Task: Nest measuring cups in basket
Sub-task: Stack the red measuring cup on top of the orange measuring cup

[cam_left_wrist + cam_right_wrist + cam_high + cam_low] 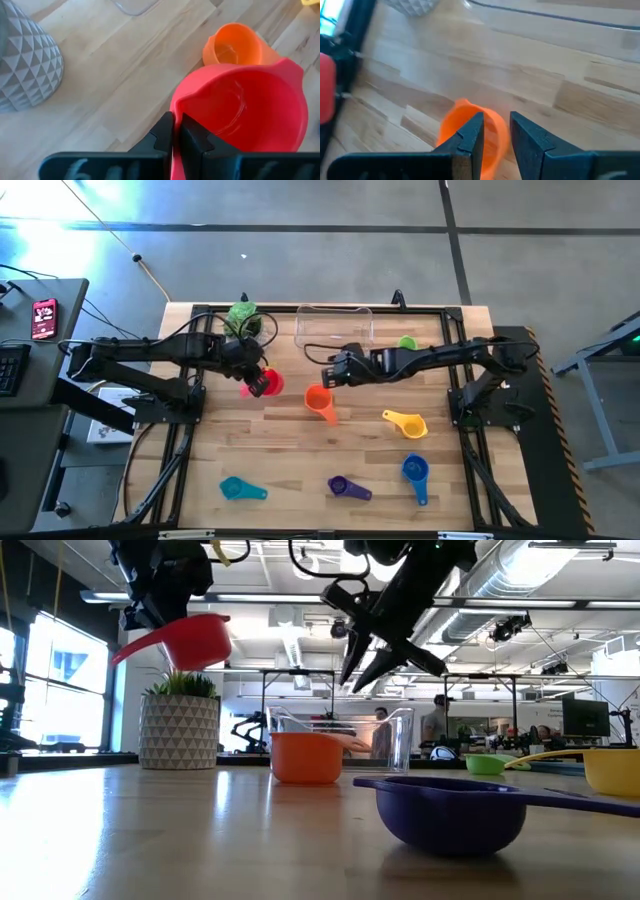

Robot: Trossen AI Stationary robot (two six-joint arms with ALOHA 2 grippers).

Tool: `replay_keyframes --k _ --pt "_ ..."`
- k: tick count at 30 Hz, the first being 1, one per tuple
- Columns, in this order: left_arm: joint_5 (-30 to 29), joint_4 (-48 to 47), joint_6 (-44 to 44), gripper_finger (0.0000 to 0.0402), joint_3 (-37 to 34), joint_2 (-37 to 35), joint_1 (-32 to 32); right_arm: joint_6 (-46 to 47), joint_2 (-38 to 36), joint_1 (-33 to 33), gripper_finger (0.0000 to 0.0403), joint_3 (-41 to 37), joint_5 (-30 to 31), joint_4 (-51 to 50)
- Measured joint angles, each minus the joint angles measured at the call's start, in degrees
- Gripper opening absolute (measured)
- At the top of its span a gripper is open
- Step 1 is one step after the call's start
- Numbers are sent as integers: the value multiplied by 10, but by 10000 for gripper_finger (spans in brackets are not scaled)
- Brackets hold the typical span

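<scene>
My left gripper point(255, 373) is shut on the red measuring cup point(267, 384), which it holds above the table in front of the white plant pot point(243, 318). My right gripper point(330, 370) is open and hovers over the orange cup point(320, 403), which stands on its base on the wood; in the low view its fingers point(385, 650) are well above that cup point(307, 757). The clear basket point(335, 326) sits near the far edge. The green cup point(407, 342) lies beside it. Yellow point(405, 423), blue point(416, 471), purple point(348, 488) and teal point(240, 489) cups lie nearer. My left gripper pinches a thin red part at the cup's near rim point(174, 150) between its two fingers point(162, 135). Whether that is the wall or the handle's root, I cannot tell. The cup point(190, 640) hangs clear of the table, roughly level, mouth up, its handle point(130, 652) sloping down.
The plant pot point(178, 730) stands just behind the lifted red cup. The two grippers are apart, the left one over the table's left part and the right one near its middle. Bare wood lies between the orange cup and the basket point(560, 20). A black frame point(185, 450) borders the work area.
</scene>
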Motion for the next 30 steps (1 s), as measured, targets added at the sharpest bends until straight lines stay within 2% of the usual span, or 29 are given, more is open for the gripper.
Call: replay_keyframes --k 3,6,18,30 --pt "0 0 -28 10 0 0 -8 -3 0 0 85 -1 -33 -25" --pt "-1 0 -45 10 0 0 -14 -3 5 11 85 -5 -40 -44" --pt "-2 5 -58 10 0 0 -15 43 69 78 85 -5 -26 -48" --pt "-5 16 -34 10 0 0 -15 78 122 100 85 -5 -30 -20"
